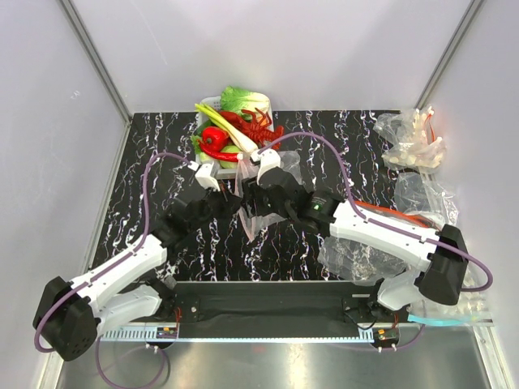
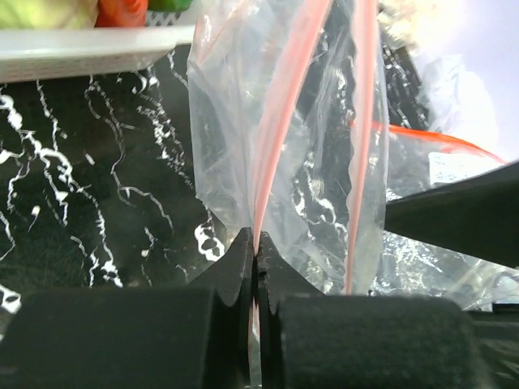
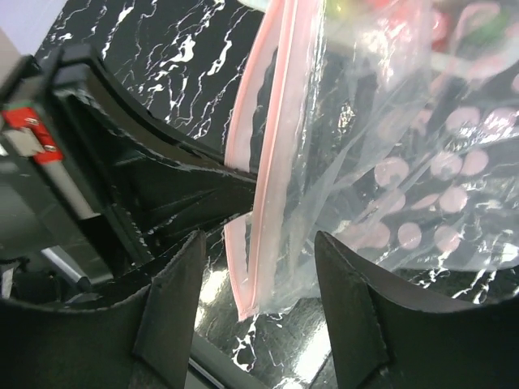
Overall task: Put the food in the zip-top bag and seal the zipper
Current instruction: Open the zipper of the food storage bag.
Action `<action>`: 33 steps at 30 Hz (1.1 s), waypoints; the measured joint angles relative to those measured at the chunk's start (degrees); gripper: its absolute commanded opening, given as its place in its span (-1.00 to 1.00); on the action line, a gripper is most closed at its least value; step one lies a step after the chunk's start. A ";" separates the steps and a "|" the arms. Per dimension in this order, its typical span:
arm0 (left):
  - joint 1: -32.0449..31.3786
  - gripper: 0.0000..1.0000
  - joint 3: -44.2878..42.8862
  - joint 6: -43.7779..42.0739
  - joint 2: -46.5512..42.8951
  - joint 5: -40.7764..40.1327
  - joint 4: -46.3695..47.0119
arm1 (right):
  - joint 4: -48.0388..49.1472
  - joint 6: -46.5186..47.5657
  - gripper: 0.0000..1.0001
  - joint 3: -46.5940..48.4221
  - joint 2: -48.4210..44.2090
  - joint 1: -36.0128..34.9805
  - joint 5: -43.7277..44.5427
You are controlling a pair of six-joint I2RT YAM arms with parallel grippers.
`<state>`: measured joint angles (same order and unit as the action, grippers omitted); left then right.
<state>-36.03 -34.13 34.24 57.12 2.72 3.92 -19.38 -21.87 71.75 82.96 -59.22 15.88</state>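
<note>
Top external shows a black marbled table (image 1: 162, 146) between white walls (image 1: 284, 49). Mid-table, the zip-top bag (image 1: 253, 212) has its zipper (image 2: 272, 154) stretching away from the left gripper (image 2: 254, 267), which is clamped on it. The right gripper (image 3: 259, 243) gapes around the bag's corner.

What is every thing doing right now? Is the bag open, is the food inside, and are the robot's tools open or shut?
zip-top bag, mouth open, no food seen inside
zipper, unsealed, its two pink strips apart
food, piled in the white dish, not bagged
left tool, shut on the zipper
right tool, open, bag corner between its fingers
</note>
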 measured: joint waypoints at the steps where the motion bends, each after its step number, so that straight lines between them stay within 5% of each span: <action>1: -0.20 -1.00 -0.02 0.00 0.02 -0.31 -0.46 | -0.39 0.07 0.17 0.44 0.22 -0.37 0.90; 12: -1.51 -1.00 -0.02 0.00 0.00 -3.34 -1.81 | -4.44 0.70 -0.22 4.85 5.09 -3.78 9.57; 33: -1.62 -1.00 -0.02 -0.20 -0.31 -4.70 -3.69 | -5.81 1.36 -0.16 7.41 6.23 -7.28 13.31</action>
<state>-37.65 -34.15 34.04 56.82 -1.98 0.23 -25.19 -20.51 79.15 89.19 -66.50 29.19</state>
